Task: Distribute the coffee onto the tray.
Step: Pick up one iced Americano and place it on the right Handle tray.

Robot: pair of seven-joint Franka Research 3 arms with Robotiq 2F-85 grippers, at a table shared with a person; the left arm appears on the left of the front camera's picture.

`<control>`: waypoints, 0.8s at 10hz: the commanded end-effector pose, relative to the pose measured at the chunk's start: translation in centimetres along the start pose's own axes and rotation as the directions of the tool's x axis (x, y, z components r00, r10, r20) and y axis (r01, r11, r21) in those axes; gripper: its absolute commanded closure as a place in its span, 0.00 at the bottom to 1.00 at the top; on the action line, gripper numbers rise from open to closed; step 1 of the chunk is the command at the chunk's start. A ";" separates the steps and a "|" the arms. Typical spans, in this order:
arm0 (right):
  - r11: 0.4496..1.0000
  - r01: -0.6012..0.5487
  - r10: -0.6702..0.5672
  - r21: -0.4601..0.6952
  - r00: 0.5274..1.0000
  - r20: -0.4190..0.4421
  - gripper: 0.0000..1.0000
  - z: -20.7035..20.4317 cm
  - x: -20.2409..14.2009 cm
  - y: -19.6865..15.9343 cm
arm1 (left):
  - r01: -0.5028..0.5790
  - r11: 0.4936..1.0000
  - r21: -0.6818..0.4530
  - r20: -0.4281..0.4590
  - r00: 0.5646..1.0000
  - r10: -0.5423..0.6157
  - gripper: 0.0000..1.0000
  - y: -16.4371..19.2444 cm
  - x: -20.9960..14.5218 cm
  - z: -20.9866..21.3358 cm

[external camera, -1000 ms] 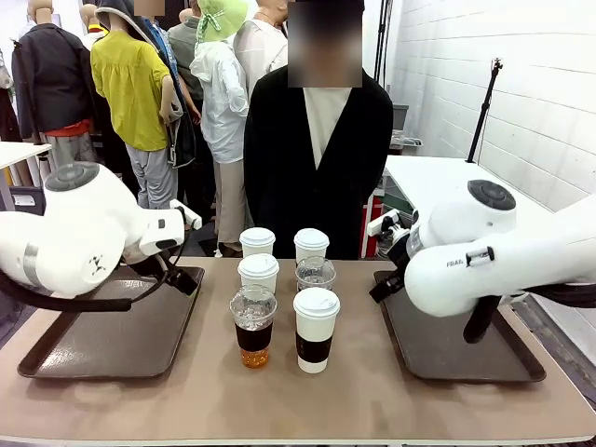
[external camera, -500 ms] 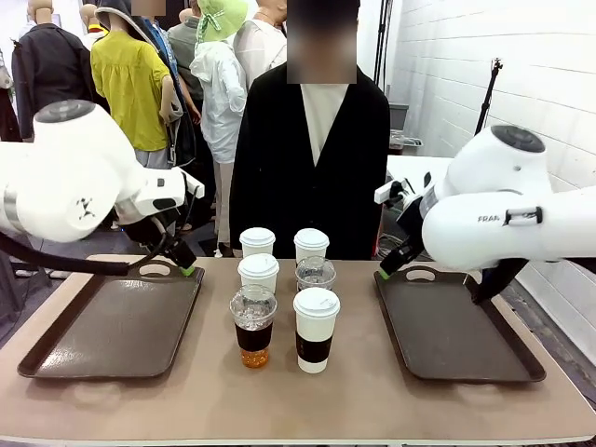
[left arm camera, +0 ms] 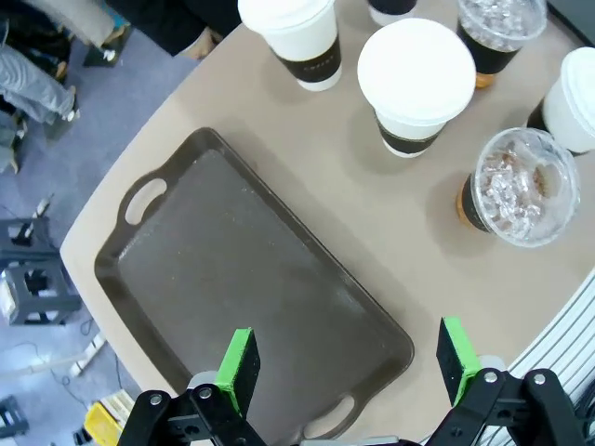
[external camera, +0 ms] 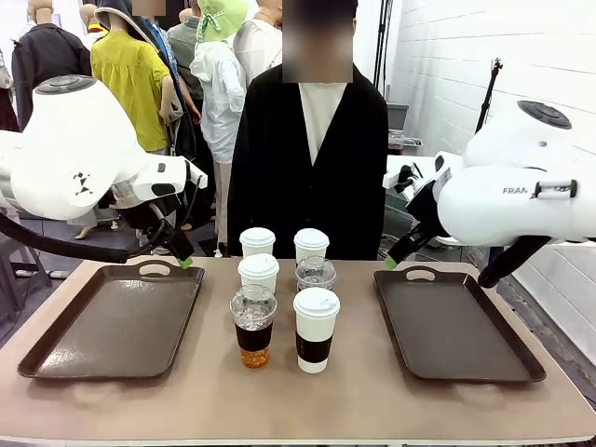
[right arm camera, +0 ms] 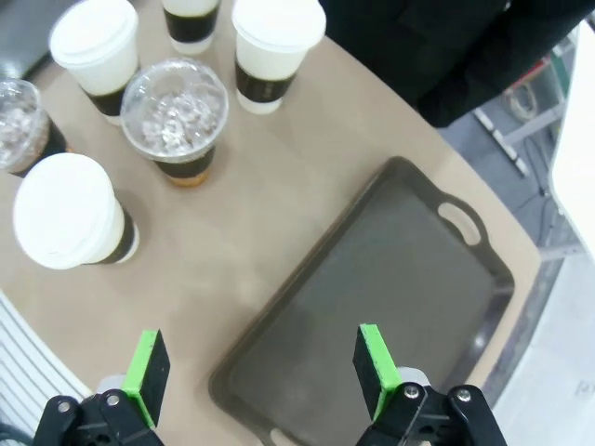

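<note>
**Cups between the pincers, a tray beneath each**

Beneath the left pincer [left arm camera: 349, 358] lies the left dark brown rectangular plastic tray [left arm camera: 251, 279]. Beneath the right pincer [right arm camera: 263, 367] lies the right dark brown tray [right arm camera: 390, 269]. Between the two pincers, lower on the tan table [external camera: 372, 400], six cups stand in two columns. Two white lidded paper cups [external camera: 258, 240] are at the back. In the middle row a paper cup stands left of a clear dome-lidded plastic cup [external camera: 316, 273], and the front row reverses that.

Tan table [external camera: 372, 400], L tray [external camera: 112, 326], R tray [external camera: 456, 326], 6 cups [external camera: 315, 326]
</note>
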State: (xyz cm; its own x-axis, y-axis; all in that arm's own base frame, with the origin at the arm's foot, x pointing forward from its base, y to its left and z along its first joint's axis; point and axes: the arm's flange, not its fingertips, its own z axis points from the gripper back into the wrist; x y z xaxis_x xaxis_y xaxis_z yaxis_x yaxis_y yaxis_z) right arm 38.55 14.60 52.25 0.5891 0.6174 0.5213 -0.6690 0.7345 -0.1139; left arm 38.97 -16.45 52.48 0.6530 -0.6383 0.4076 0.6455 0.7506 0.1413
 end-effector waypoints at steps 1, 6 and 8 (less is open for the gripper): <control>0.993 -0.058 0.048 0.105 0.995 0.089 0.00 1.1 -1.4 -1.0 | 0.124 0.989 -0.082 0.091 0.989 -0.116 0.00 1.7 -0.8 1.9; 0.967 -0.140 0.074 0.213 0.954 0.290 0.00 2.9 -4.2 -2.5 | 0.198 0.962 -0.190 0.356 0.927 -0.120 0.00 3.7 -2.4 3.1; 0.962 -0.142 0.058 0.235 0.941 0.332 0.00 2.7 -4.7 -3.0 | 0.172 0.959 -0.224 0.417 0.907 -0.066 0.00 4.3 -3.3 3.0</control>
State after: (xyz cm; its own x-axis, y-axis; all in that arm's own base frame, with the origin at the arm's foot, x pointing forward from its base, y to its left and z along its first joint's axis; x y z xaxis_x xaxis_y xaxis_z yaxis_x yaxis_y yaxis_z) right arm 36.22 8.81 53.46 0.3969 0.5542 0.7317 -0.8145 0.5802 0.0024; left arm 38.60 -11.03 55.61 0.4133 -0.5884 0.6950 0.8037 0.5945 0.0254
